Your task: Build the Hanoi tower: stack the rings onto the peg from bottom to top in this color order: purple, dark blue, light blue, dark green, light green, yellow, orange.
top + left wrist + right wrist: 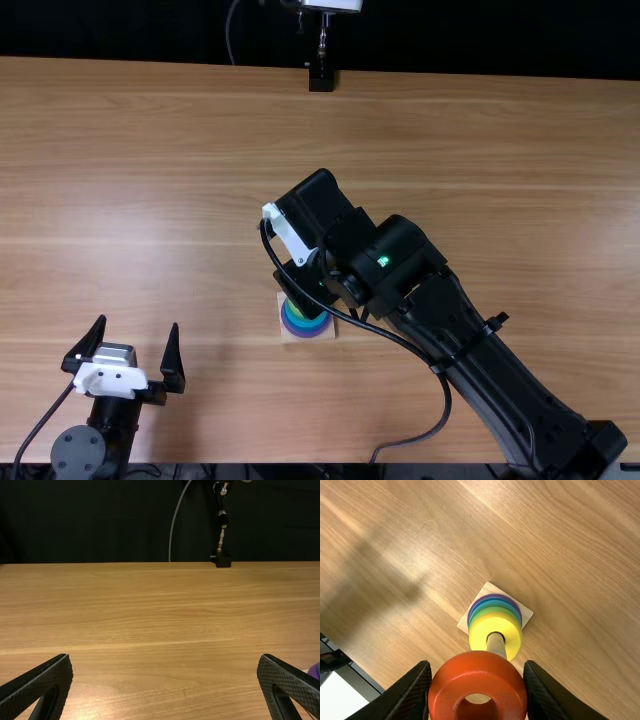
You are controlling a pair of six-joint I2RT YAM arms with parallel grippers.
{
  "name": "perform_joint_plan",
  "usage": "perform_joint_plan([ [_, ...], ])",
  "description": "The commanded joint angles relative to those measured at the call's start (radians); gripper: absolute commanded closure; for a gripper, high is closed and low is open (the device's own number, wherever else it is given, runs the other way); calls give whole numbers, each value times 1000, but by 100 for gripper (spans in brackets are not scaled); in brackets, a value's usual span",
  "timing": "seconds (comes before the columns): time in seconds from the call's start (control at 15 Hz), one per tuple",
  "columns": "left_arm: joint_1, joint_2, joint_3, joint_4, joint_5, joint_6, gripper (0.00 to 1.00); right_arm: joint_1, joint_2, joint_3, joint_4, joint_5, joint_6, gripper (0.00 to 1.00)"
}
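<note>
Two fingers of your right gripper [477, 667] are closed on opposite sides of the orange ring [477, 667], a grip that leaves its hole clear for the peg [496, 645]. Beyond those fingertips, the peg rises from a square wooden base [489, 588]. The yellow ring [482, 629] tops the stack around it, with green bands [492, 609], blue bands and the purple ring [303, 333] beneath; you can't separate every shade here. That stacking leaves orange as the last piece, so you look to be at the final placement.

The held ring hides the peg's tip, so you can't tell whether it has entered the hole. Your next move probably calls for centring, then lowering straight; off-centre, the ring could catch the tip or tilt.

Your left gripper [139, 322] has its fingers spread with nothing between them, well apart from the stack, which likely keeps it out of your way.
</note>
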Motion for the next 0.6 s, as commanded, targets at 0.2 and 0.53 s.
perform_joint_plan([
  [0.2,8,-12,-30,6,3,12,0,-17,14,-17,1,-26,-1,100],
  [0.53,8,-12,-30,6,3,12,0,-34,16,-29,-1,-21,-2,100],
])
